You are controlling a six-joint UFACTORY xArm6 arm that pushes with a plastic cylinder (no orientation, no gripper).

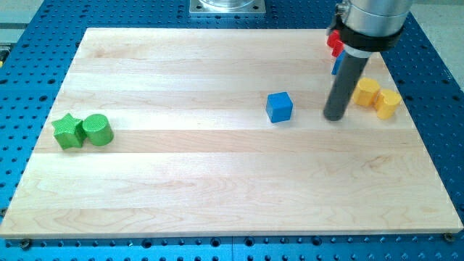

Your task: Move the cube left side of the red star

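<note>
My tip [334,116] rests on the wooden board [217,188], just to 3 o'clock of the blue cube [279,106] with a small gap; it is a plain rod, so it holds nothing. The red star [334,42] sits at 12 o'clock of my tip, mostly hidden by the arm (a second blue piece [336,64] peeks out beside it). Judging by the task, the cube needs nudging toward 1 o'clock. Counted: two yellow blocks [377,96], one green star [68,131], one green cylinder [97,130].

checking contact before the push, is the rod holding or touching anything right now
Nothing is held. My tip rests on the board, apart from the blue cube on its left and the yellow blocks on its right.
</note>
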